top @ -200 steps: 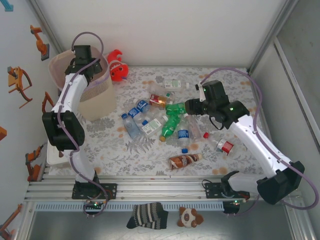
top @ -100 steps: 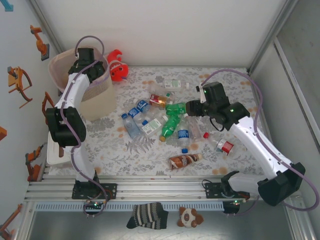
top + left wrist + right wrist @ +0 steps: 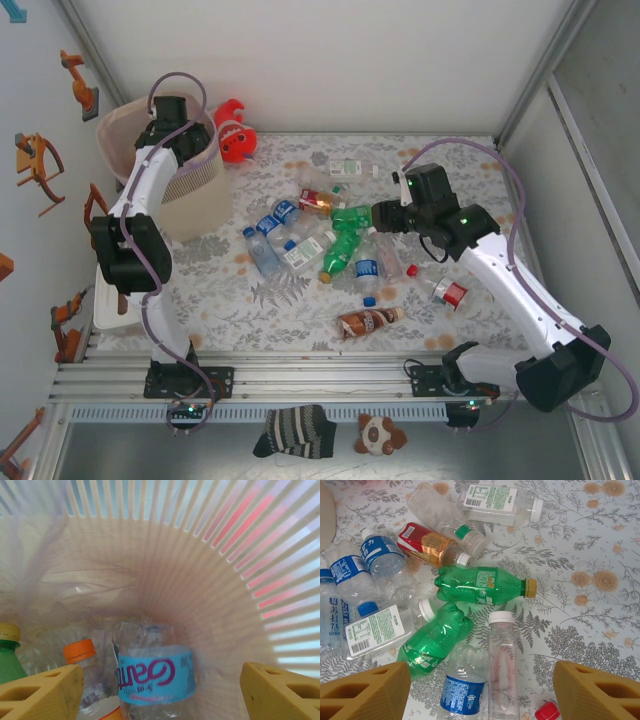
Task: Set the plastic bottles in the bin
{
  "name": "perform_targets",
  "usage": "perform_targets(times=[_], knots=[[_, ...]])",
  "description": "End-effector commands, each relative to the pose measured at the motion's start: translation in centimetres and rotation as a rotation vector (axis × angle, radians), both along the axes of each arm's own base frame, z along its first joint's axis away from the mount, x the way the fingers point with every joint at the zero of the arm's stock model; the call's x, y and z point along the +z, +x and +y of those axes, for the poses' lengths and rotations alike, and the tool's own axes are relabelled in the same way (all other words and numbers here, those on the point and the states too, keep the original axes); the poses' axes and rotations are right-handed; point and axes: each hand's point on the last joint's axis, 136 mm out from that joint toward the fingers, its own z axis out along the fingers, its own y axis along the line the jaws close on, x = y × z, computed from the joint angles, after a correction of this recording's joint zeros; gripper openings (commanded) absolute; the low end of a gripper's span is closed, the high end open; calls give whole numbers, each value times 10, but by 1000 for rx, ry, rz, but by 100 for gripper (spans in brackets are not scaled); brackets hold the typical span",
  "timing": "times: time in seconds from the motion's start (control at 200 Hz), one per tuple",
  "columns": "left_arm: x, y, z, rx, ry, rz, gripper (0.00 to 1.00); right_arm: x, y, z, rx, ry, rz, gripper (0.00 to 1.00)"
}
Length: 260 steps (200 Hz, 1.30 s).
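The bin (image 3: pixel 215 580) could be tipped by the wide, empty left pincer (image 3: pixel 160 682) inside it; crowded bottles (image 3: pixel 480 585) at twelve o'clock could be scattered by the right pincer (image 3: pixel 480 690) (likewise wide, empty).

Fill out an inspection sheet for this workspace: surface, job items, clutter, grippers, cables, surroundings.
Surface: flowered cloth covers the table, lying flat.
Job's things: bottles scattered mid-table; bin at the far left corner, with a blue-labelled bottle and others inside.
Clutter: red fish toy beside the bin; sock and small plush in front of the arm bases.
Grippers: left gripper open, down inside the bin, holding nothing; right gripper open above the bottles, holding nothing.
Cables: cables loop over each arm; no snag seen.
Surroundings: white walls; orange figures on the left wall.
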Motion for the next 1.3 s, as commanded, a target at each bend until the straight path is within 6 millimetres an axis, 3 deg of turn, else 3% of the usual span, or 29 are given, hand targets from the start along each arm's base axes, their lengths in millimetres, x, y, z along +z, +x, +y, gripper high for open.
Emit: perform_targets(times=[0.0, 0.551, 0.831, 1.122, 1.297], knots=[[11, -6, 3, -17, -11, -10, 81, 9, -1, -8, -33, 10, -23, 74], [94, -32, -7, -122, -8, -123, 79, 8, 3, 0, -24, 40, -19, 74], [119, -54, -22, -197, -49, -142, 78, 6, 6, 4, -17, 49, -14, 74], [159, -82, -38, -244, -16, -199, 78, 6, 8, 8, -9, 59, -8, 74], [170, -100, -60, -264, 21, -222, 79, 7, 9, 11, -4, 74, -9, 73]])
